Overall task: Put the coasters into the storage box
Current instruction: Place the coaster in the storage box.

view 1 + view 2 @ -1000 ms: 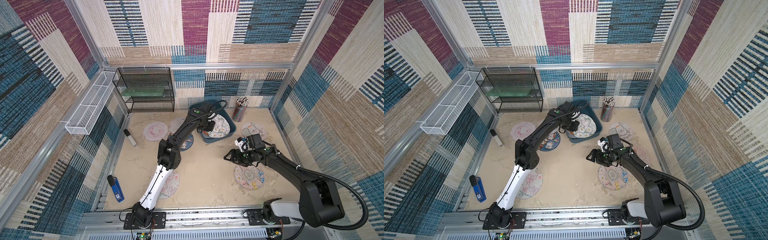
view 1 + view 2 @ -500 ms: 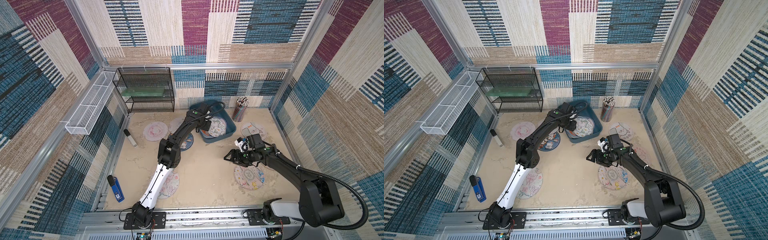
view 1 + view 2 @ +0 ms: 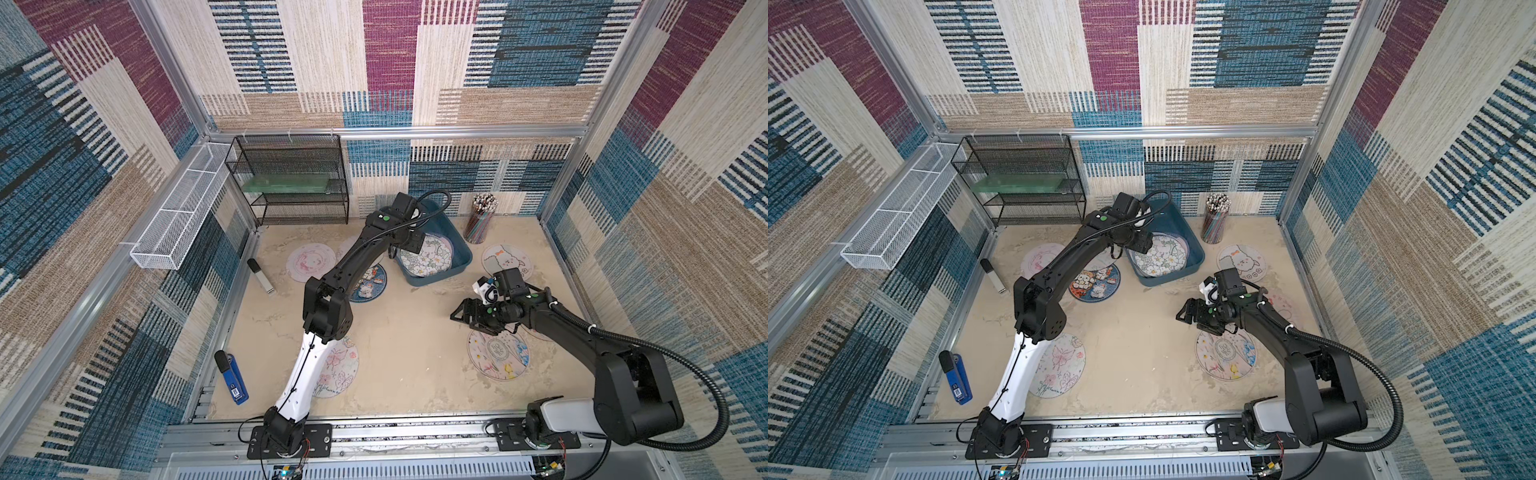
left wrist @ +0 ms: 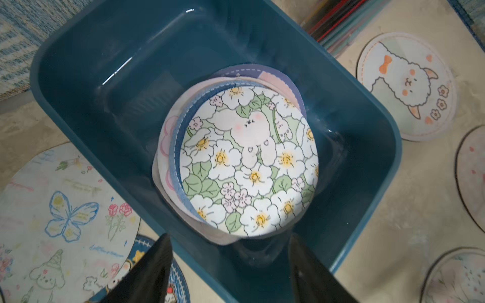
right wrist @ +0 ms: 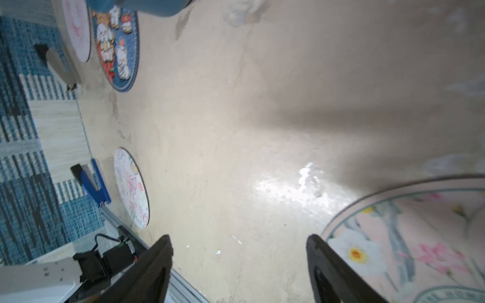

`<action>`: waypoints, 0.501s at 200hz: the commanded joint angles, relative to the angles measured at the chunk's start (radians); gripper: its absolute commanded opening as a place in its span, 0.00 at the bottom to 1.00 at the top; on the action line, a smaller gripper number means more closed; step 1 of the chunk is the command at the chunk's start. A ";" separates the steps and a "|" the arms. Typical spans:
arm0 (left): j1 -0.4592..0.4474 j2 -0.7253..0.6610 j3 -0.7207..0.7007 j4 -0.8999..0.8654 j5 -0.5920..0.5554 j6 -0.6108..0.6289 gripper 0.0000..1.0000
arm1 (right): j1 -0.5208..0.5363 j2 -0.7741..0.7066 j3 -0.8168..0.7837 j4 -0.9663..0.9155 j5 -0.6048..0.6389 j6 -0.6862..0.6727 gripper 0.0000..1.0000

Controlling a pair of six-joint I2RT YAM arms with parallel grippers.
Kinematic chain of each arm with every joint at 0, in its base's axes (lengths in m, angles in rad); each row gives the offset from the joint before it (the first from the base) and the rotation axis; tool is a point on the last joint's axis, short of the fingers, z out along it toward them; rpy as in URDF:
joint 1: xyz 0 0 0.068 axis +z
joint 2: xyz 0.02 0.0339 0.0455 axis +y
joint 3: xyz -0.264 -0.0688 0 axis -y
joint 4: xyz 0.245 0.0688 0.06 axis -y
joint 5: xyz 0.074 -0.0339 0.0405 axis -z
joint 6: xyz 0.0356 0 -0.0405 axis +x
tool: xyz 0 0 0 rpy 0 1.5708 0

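Note:
The teal storage box [image 3: 459, 249] [image 4: 367, 110] holds a stack of coasters, topped by a white-flower bunny coaster [image 4: 249, 162] [image 3: 1160, 259] lying flat. My left gripper [image 4: 231, 251] [image 3: 409, 244] hangs open and empty over the box's near rim. My right gripper [image 5: 238, 251] [image 3: 461, 316] is open over bare table, beside a floral coaster [image 3: 498, 353] [image 5: 420, 236]. Loose coasters on the table: a pink one [image 3: 311, 262], a dark blue one [image 3: 368, 284], a butterfly one [image 3: 336, 372] and an alpaca one [image 3: 507, 259].
A black wire rack [image 3: 291, 183] and a pencil cup [image 3: 480, 220] stand at the back wall. A white mesh tray [image 3: 178, 216] hangs on the left wall. A marker [image 3: 259, 274] and a blue stapler [image 3: 232, 378] lie along the left edge.
My left gripper opened and let go of the flower coaster, which dropped from a tilt to lie flat in the box. The right arm has hardly moved.

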 commanded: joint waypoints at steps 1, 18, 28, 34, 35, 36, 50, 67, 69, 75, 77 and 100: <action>-0.022 -0.071 -0.089 0.015 0.071 -0.057 0.70 | -0.047 -0.008 0.005 -0.053 0.125 0.026 0.86; -0.043 -0.146 -0.212 0.051 0.110 -0.088 0.72 | -0.101 -0.025 0.015 -0.101 0.216 0.042 0.91; -0.057 -0.200 -0.292 0.086 0.134 -0.112 0.73 | -0.137 -0.041 0.016 -0.125 0.265 0.056 0.95; -0.062 -0.232 -0.343 0.108 0.149 -0.127 0.73 | -0.155 -0.051 0.014 -0.136 0.289 0.064 0.97; -0.063 -0.237 -0.349 0.112 0.152 -0.129 0.74 | -0.158 -0.053 0.013 -0.138 0.289 0.067 0.97; -0.064 -0.241 -0.360 0.115 0.154 -0.131 0.74 | -0.161 -0.054 0.013 -0.140 0.294 0.068 0.97; -0.077 -0.301 -0.458 0.147 0.184 -0.158 0.76 | -0.199 -0.070 0.012 -0.168 0.342 0.084 0.98; -0.091 -0.362 -0.561 0.177 0.212 -0.184 0.77 | -0.228 -0.077 0.011 -0.205 0.419 0.109 0.99; -0.092 -0.370 -0.574 0.181 0.214 -0.186 0.78 | -0.232 -0.078 0.010 -0.208 0.429 0.112 0.99; -0.096 -0.389 -0.608 0.192 0.223 -0.194 0.78 | -0.239 -0.082 0.001 -0.211 0.451 0.122 0.99; -0.098 -0.396 -0.621 0.196 0.225 -0.196 0.78 | -0.242 -0.085 -0.002 -0.210 0.456 0.124 0.99; -0.108 -0.452 -0.730 0.231 0.247 -0.215 0.80 | -0.267 -0.098 -0.075 -0.189 0.496 0.172 0.98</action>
